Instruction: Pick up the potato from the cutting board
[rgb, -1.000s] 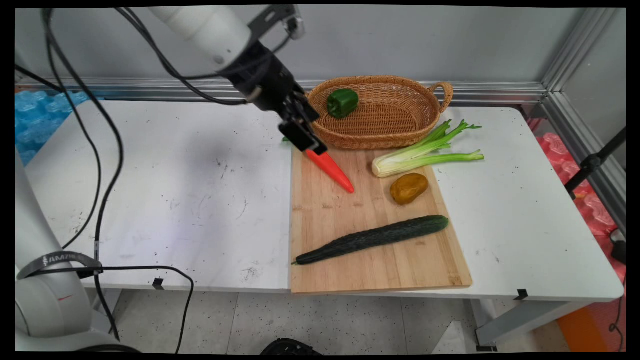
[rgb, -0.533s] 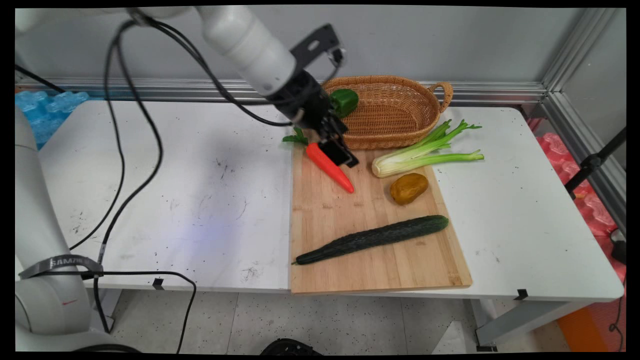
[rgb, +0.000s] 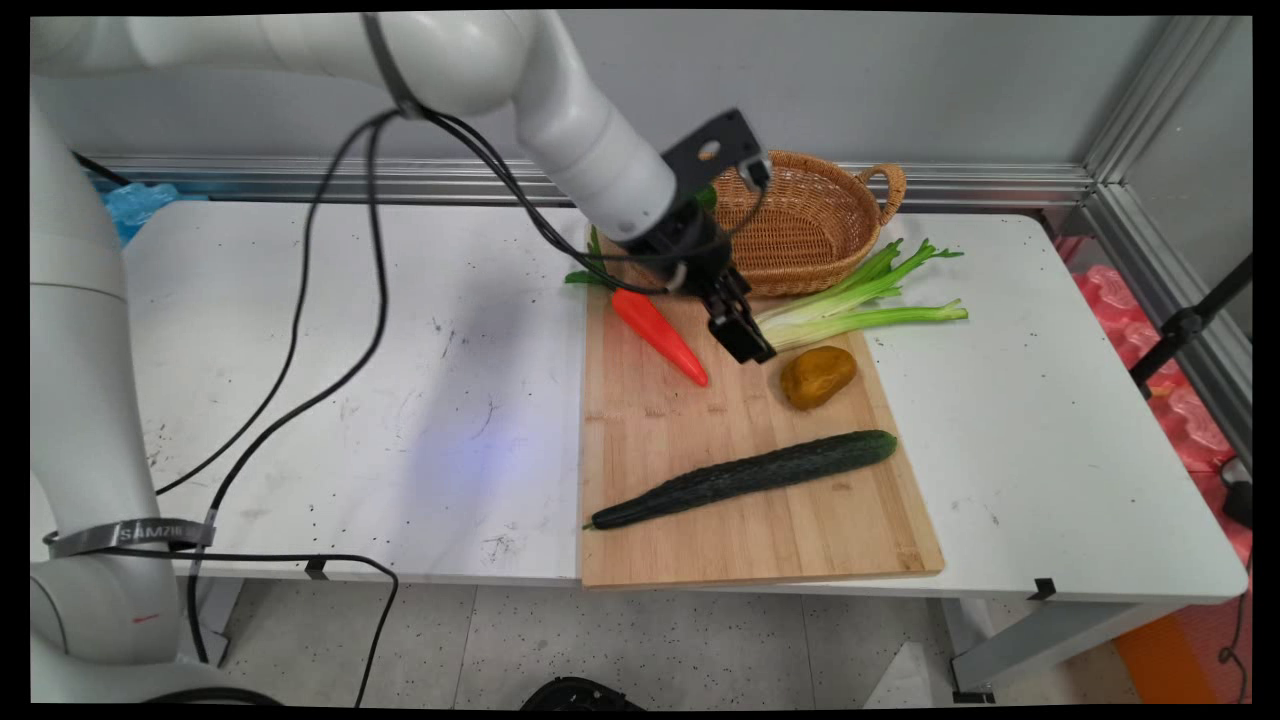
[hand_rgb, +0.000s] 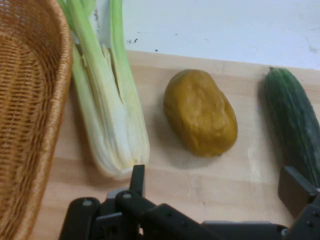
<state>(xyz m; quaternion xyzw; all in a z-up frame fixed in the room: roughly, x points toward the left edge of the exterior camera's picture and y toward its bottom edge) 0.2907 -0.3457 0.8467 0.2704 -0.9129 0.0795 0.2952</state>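
Note:
My gripper (rgb: 745, 340) hangs low over the wooden cutting board (rgb: 740, 530), open and with nothing between its fingers. It is just left of the cut end of the celery (rgb: 850, 305) and close to the brown potato (rgb: 818, 376). The orange carrot (rgb: 660, 335) lies to its left. In the hand view the gripper (hand_rgb: 216, 185) points at the potato (hand_rgb: 200, 112), with the celery (hand_rgb: 107, 100) on the left and the cucumber (hand_rgb: 295, 120) on the right.
A wicker basket (rgb: 810, 225) stands behind the board, partly hidden by the arm; its rim (hand_rgb: 25, 125) fills the hand view's left. The dark cucumber (rgb: 745, 477) lies across the board's near half. Black cables hang from the arm over the table's left side.
The gripper has travelled right and slightly nearer, from the carrot's leafy end, past the carrot, to the spot beside the celery's base and the potato. No object has moved.

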